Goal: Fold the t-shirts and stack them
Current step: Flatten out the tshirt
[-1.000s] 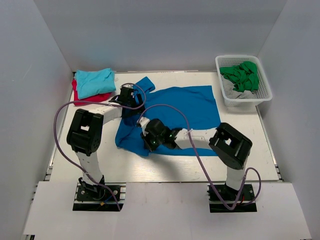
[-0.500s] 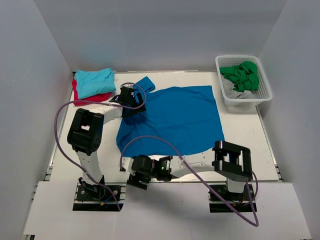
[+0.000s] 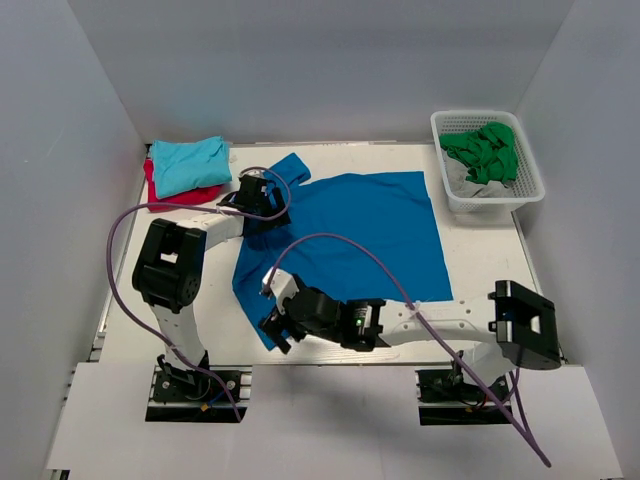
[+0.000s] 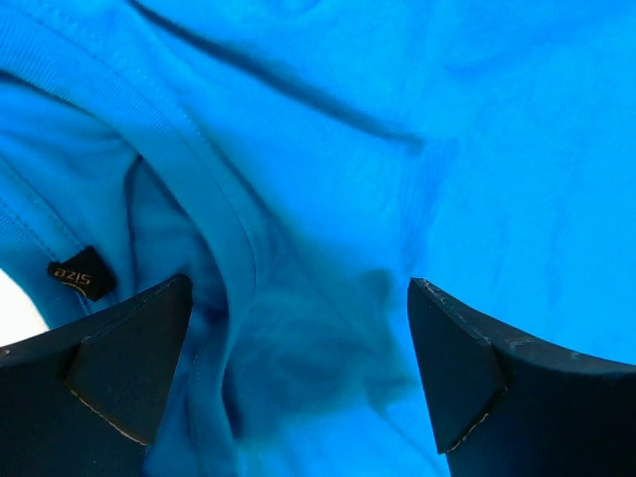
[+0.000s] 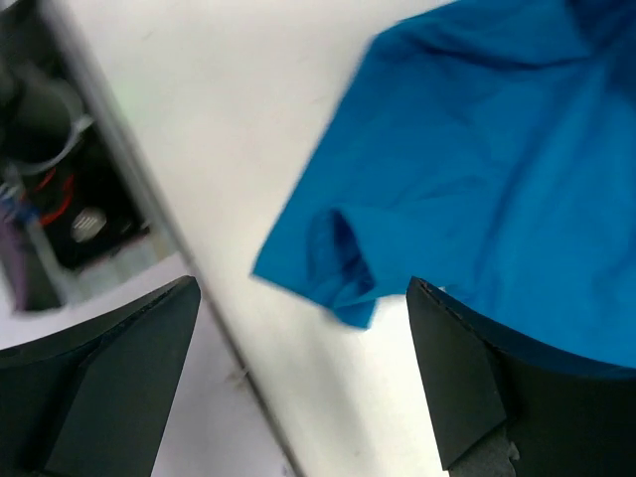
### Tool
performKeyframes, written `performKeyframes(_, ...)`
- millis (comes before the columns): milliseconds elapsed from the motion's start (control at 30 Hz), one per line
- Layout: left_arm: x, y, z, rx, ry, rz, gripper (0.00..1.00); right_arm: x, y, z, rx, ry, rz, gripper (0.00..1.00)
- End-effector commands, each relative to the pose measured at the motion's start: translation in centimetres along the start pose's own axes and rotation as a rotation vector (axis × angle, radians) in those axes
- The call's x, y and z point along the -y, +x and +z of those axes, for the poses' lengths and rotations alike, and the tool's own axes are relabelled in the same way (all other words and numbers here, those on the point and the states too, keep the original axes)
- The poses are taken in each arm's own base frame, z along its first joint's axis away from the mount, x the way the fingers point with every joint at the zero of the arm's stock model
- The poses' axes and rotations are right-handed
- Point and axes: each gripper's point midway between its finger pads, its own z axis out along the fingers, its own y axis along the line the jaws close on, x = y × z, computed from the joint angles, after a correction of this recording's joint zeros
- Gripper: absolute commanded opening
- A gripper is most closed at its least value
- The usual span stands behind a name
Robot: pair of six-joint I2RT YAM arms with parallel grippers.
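From the camera above I saw the royal-blue t-shirt lying spread out and mostly flat about in the middle of the white table. Its far sleeve pointed toward the back left. The left gripper was over the neck part of this shirt, at its far left side. In the left wrist view its fingers stood wide apart. Between them I saw only blue fabric, the ribbed collar and a small black label, so they were pinching nothing. I could not tell if the tips touched the fabric. The right gripper was at the near left corner of the same shirt, close to the front edge of the table. Its wrist view was a little blurred, but the fingers were clearly spread. Below the gap between them were bare table and the near sleeve, which was a bit rumpled at its edge and was not held. In the far left corner the turquoise t-shirt lay folded on top of the red t-shirt, near the far sleeve of the blue one but not touching it. At the far right a white basket stood beside the blue shirt, with a crumpled green cloth and something pale inside it.
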Motion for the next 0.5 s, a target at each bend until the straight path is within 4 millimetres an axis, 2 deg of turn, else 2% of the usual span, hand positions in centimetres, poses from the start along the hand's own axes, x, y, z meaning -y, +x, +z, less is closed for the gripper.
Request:
performKeyframes(0, -2.6, 3.3, -0.8, -0.112, -0.084, 0.011, 1.00, 2.7, -0.3, 1.3, -0.002, 0.150, 0.062, 0.90)
performKeyframes(33, -2.4, 2.9, -1.0, -0.102, -0.077, 0.010, 1.00, 2.7, -1.3, 1.4, 0.006, 0.160, 0.080, 0.90)
performKeyframes(100, -2.5, 3.1, -1.1, -0.109, -0.082, 0.010, 1.00, 2.6, -1.0, 2.1, -0.015, 0.144, 0.086, 0.90)
performKeyframes(133, -2.5, 3.1, -1.1, -0.110, -0.082, 0.010, 1.00, 2.5, -1.5, 2.4, -0.006, 0.136, 0.114, 0.90)
performKeyframes(267, -2.7, 3.5, -1.1, -0.117, -0.087, 0.011, 1.00, 3.5, -1.5, 4.1, -0.018, 0.132, 0.160, 0.90)
performKeyframes(300, -2.7, 3.5, -1.1, -0.117, -0.087, 0.011, 1.00, 2.1, -1.3, 4.9, -0.023, 0.045, 0.164, 0.90)
performKeyframes(333, -2.7, 3.5, -1.1, -0.117, -0.087, 0.011, 1.00, 1.8, -1.3, 5.3, -0.021, 0.007, 0.166, 0.90)
performKeyframes(367, -2.7, 3.5, -1.1, -0.117, -0.087, 0.011, 1.00, 1.1, -2.4, 5.6, 0.016, -0.050, 0.140, 0.90)
performKeyframes(400, -2.9, 3.8, -0.9, -0.125, -0.091, 0.012, 1.00, -0.4, -1.2, 6.1, -0.022, -0.139, 0.133, 0.90)
performKeyframes(467, -2.9, 3.8, -0.9, -0.125, -0.091, 0.012, 1.00, -1.1, -1.6, 6.6, -0.019, -0.190, 0.109, 0.90)
